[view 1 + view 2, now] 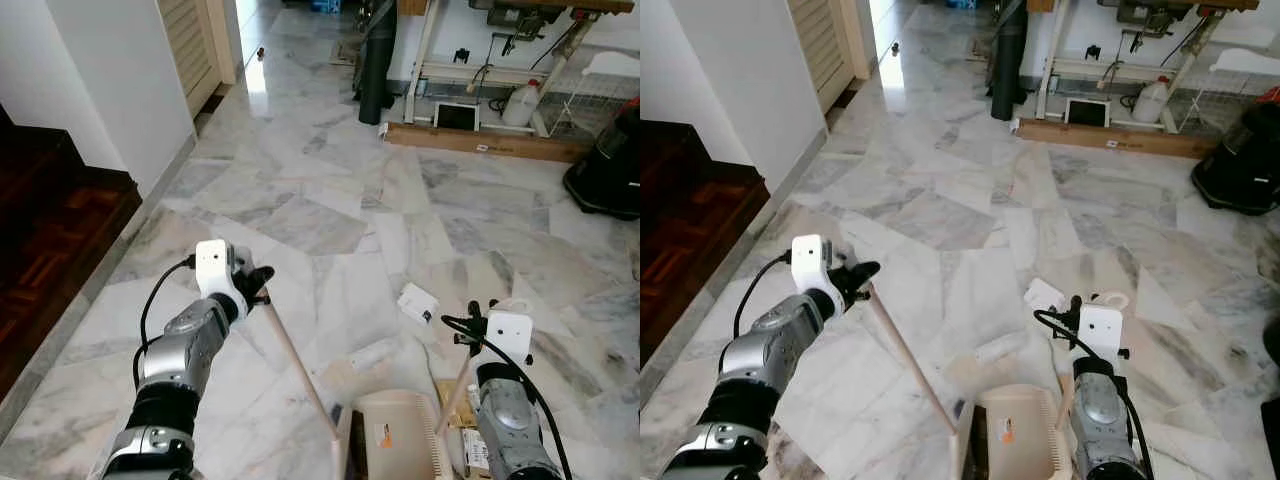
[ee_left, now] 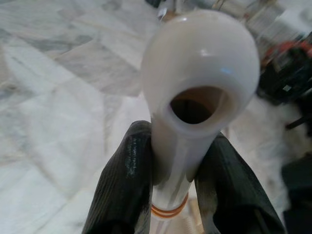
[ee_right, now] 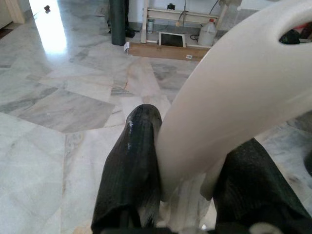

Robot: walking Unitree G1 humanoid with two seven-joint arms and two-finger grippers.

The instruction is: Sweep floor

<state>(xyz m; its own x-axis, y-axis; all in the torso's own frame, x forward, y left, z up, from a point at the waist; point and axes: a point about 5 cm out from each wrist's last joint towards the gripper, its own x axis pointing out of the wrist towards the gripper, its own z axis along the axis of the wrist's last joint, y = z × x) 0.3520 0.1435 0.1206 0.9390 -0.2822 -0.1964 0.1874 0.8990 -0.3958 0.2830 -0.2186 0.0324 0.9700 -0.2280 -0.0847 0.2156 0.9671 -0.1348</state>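
My left gripper [image 2: 178, 185] clamps broom handle [image 1: 295, 365]; right gripper [image 3: 195, 195] clamps dustpan handle [image 3: 234, 107]. Dustpan [image 1: 400, 430] near, between arms; small white box just beyond.

The dustpan [image 1: 400, 435] lay before me, between my arms. A small box [image 1: 418, 303] lay beyond it. A wooden plank [image 1: 480, 142] lay farther behind.

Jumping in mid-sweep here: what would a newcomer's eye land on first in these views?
First, the left end effector clamped on the top of a slanting cream broom handle, low in the foreground over the grey-white marble floor. Next, the right end effector gripping the cream plastic dustpan handle, with the dustpan set on the floor between the arms. A small white box lies on the tiles just beyond the pan.
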